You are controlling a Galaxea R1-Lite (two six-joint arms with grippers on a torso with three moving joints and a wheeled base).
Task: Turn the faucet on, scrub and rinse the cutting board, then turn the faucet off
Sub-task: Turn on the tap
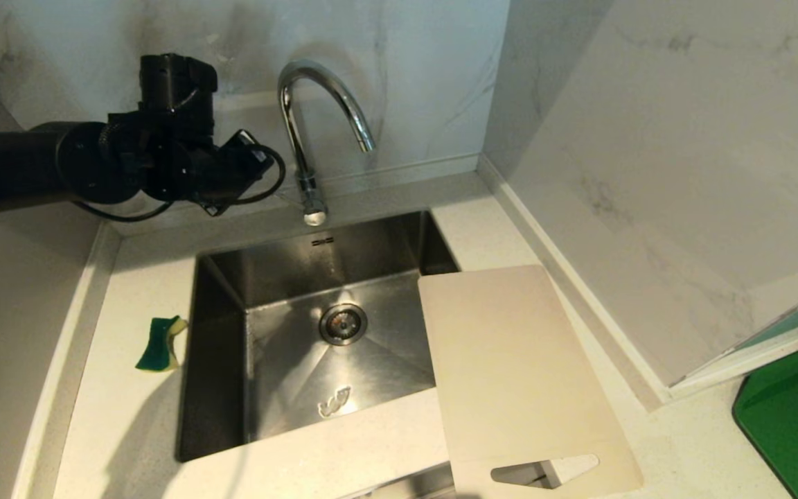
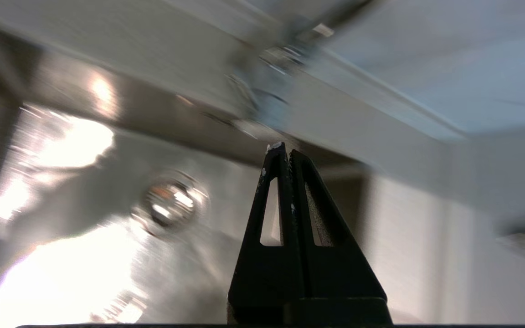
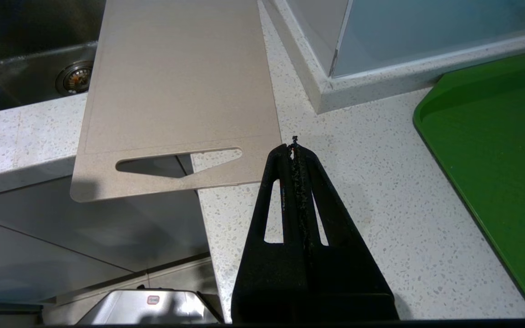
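Nearest: right gripper [image 3: 295, 148], fingers pressed together, empty, parked over counter [image 1: 385, 443] beside board [image 1: 517, 374]. Board flat, spanning counter and sink [image 1: 219, 360] corner, handle slot overhanging front edge. Green tray [image 1: 797, 416] well apart; sponge [image 1: 161, 344] left of sink. Farther: left gripper [image 2: 285, 152], closed, empty, near faucet [image 1: 309, 132], probably heading for base lever. Step: turning water on, none running. Next: nudge lever; nothing obstructing.
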